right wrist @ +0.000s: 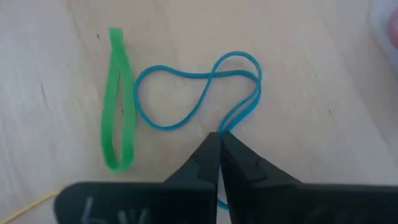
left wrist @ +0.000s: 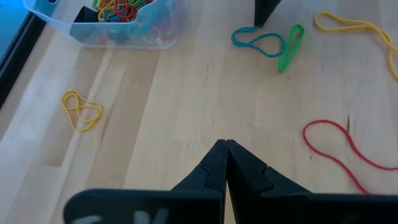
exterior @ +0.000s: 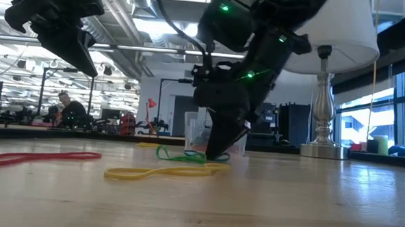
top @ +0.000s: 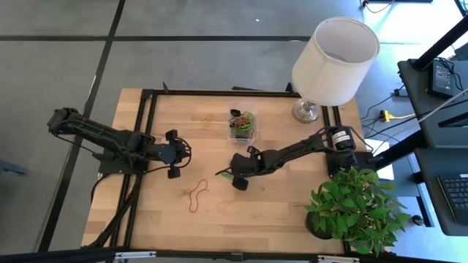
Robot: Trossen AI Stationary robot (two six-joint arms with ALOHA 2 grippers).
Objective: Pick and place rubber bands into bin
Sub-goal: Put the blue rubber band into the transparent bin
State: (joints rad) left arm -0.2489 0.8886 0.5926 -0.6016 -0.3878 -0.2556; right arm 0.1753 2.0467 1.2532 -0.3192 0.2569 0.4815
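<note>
The clear bin (top: 242, 126) holds a tangle of coloured rubber bands and stands mid-table toward the far edge. Loose bands lie flat on the wood: a blue band (right wrist: 199, 93), a green band (right wrist: 118, 99), a red band (top: 197, 194), a yellow band (left wrist: 81, 110) near the bin (left wrist: 106, 28), and another yellow band (exterior: 166, 171). My right gripper (right wrist: 219, 138) is down at the table, shut on the blue band. My left gripper (left wrist: 225, 148) is shut on nothing and hangs above the wood left of the bands, seen raised in the low view (exterior: 75, 46). My right gripper pinches the blue band partway along its loop (right wrist: 231, 123), between the two fingertips. The fingers slant down from above, out of the table's right side. The rest of the band lies slack and flat on the table in a figure-of-eight.
A white lampshade on a silver base (top: 333, 62) stands at the far right corner, a potted plant (top: 358, 208) at the near right. Black frame rails (top: 146, 146) run along the table's left part. Bare wood lies near the front edge.
</note>
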